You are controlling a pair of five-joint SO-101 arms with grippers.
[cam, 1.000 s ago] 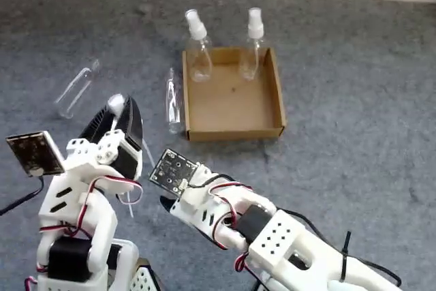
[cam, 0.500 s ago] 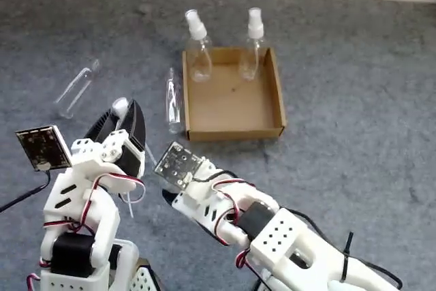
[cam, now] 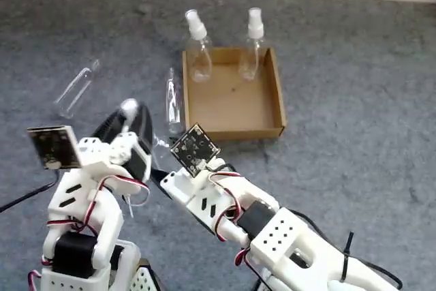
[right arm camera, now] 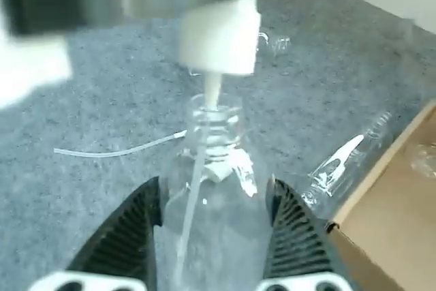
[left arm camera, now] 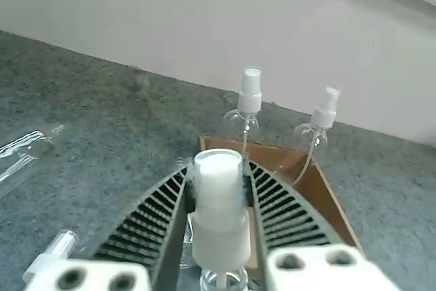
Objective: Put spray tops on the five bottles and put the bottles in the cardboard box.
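My left gripper (left arm camera: 218,168) is shut on a white spray top (left arm camera: 218,199), held just over the open neck of a clear bottle (right arm camera: 211,195). My right gripper (right arm camera: 214,192) is shut on that bottle's body and holds it upright. The spray top (right arm camera: 218,35) hangs above the neck with its dip tube reaching down inside the bottle. In the high view both grippers, left (cam: 129,112) and right (cam: 162,174), meet left of the cardboard box (cam: 235,127). Two bottles with spray tops (cam: 197,52) (cam: 252,49) stand at the box's far wall.
An uncapped bottle (cam: 174,103) lies along the box's left side. Another uncapped bottle (cam: 75,90) lies farther left on the grey carpet. A loose spray top (left arm camera: 51,264) with its thin tube (right arm camera: 116,149) lies on the carpet near the arms.
The left gripper moved the spray top slightly to the right. The right gripper swung the bottle up beneath it, so the dip tube now enters the bottle's neck.
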